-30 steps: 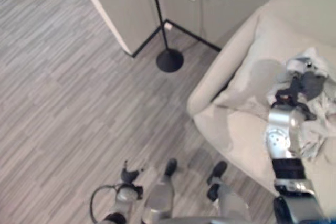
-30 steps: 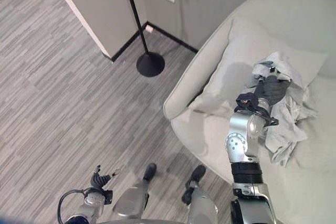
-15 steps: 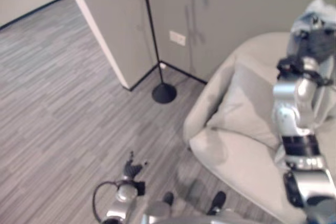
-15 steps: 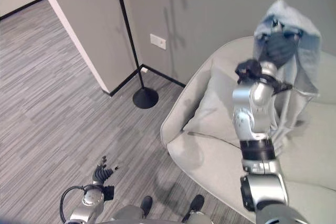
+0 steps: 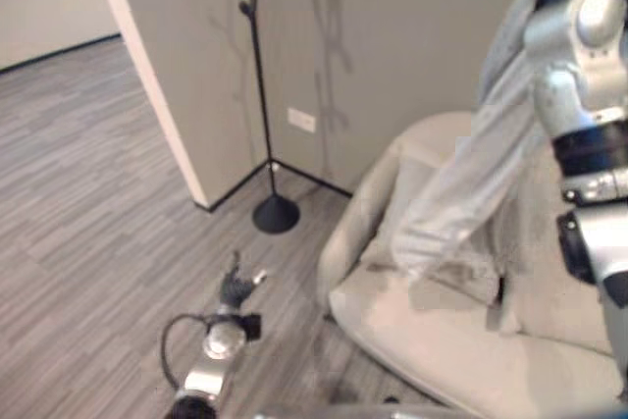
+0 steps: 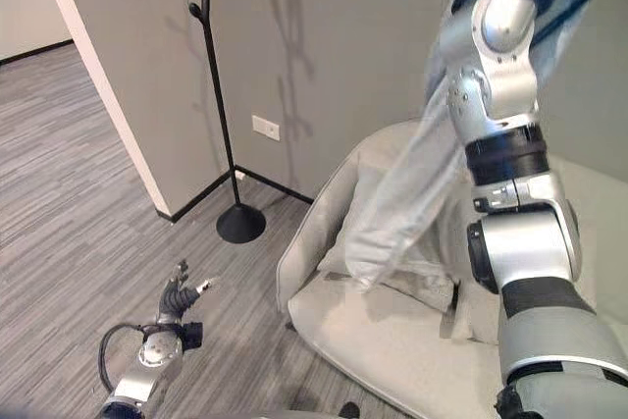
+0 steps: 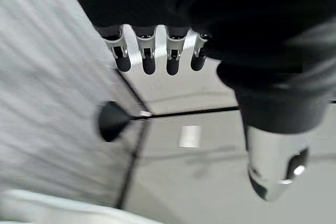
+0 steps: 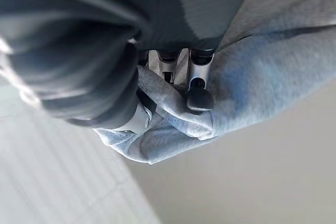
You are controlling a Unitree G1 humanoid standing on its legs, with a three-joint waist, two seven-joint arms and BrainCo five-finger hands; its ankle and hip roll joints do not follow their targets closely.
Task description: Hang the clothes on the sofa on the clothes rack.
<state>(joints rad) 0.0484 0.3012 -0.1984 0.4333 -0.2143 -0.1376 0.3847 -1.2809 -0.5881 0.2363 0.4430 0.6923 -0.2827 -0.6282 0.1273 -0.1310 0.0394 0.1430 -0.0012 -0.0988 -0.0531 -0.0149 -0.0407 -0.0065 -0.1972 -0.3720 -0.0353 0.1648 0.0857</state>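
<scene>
Nearest, the left robot hand point(image 5: 236, 288) hangs low over the striped grey floor point(image 5: 88, 203), its fingers point(image 7: 148, 56) straight and relaxed with nothing in them. The floor around it lies open toward the doorway and the wall corner, so the ground between that robot hand and the clothes rack point(image 6: 218, 95) is free.

Further on, the pale sofa point(image 6: 392, 326) fills the lower right, its rounded arm edge curving close to the rack's round black base point(image 6: 240, 224), apart from it. A cushion point(image 5: 397, 208) leans against the sofa back.

Above the sofa, the right robot hand point(image 8: 178, 85) is raised high near the top edge, its fingers curled tight into a fold of the light grey garment point(image 6: 402, 193). The cloth hangs in a long drape from that grip, its lower end dangling just over the seat.

Compared with 0.5 s ago, the arm has lifted the garment higher and the cloth now hangs longer. 1 s ago it lay crumpled on the sofa seat. The camera has also tilted up, showing more of the rack's pole and hooks against the grey wall point(image 6: 324, 36).
</scene>
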